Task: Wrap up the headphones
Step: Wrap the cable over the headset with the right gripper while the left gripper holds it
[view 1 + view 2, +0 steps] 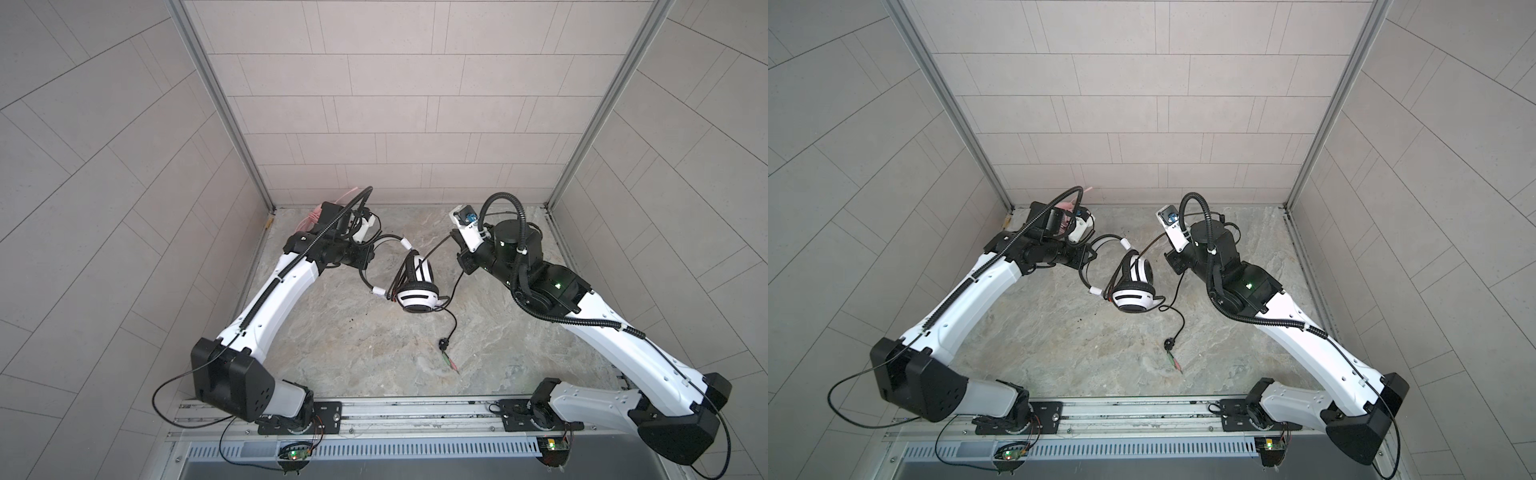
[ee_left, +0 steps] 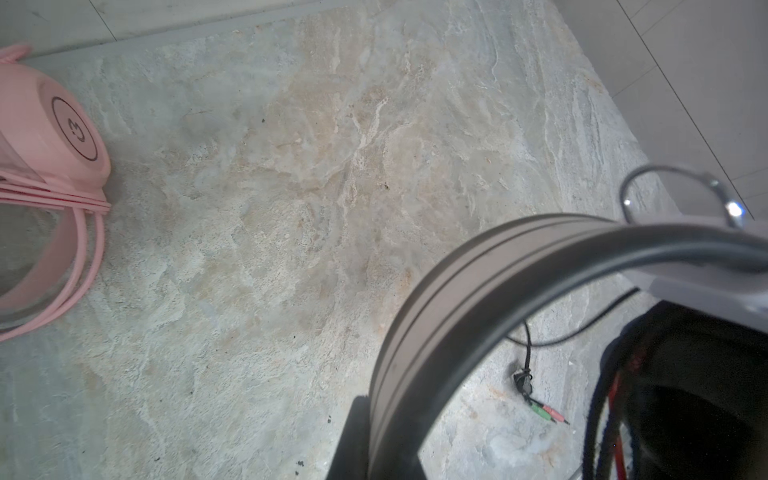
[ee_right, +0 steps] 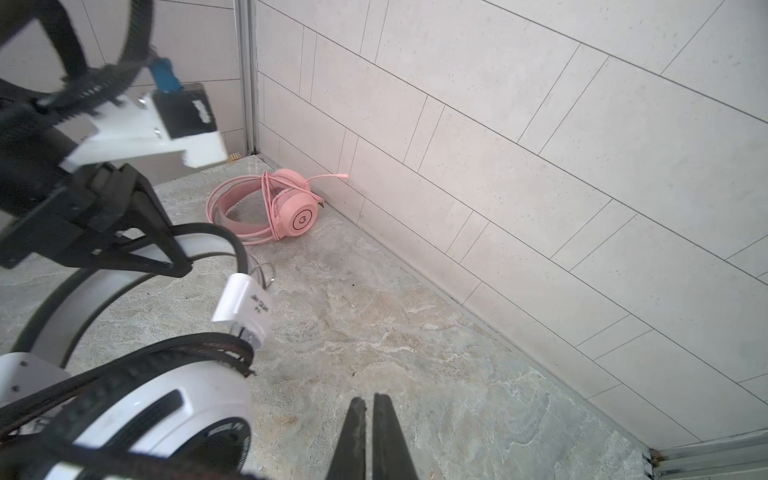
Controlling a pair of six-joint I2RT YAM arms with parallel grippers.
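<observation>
The white-and-black headphones (image 1: 417, 297) (image 1: 1133, 299) hang just above the table's middle, with several turns of black cable round the earcups (image 3: 166, 415). My left gripper (image 1: 366, 256) (image 2: 386, 436) is shut on their headband (image 2: 436, 299). My right gripper (image 3: 370, 401) (image 1: 462, 261) is shut to the right of the headset. In both top views the black cable (image 1: 436, 246) runs taut into it and drops out below. The right wrist view hides the pinch point. The loose cable end with green and pink plugs (image 1: 451, 362) (image 2: 548, 413) lies on the table. The pink headphones (image 3: 286, 208) (image 2: 45, 137) lie wrapped in the back left corner.
The marble-patterned tabletop (image 1: 332, 332) is boxed in by tiled walls (image 1: 374, 124) at the back and both sides. A metal rail (image 1: 395, 415) carrying both arm bases runs along the front edge. The left arm hides most of the pink headset in both top views.
</observation>
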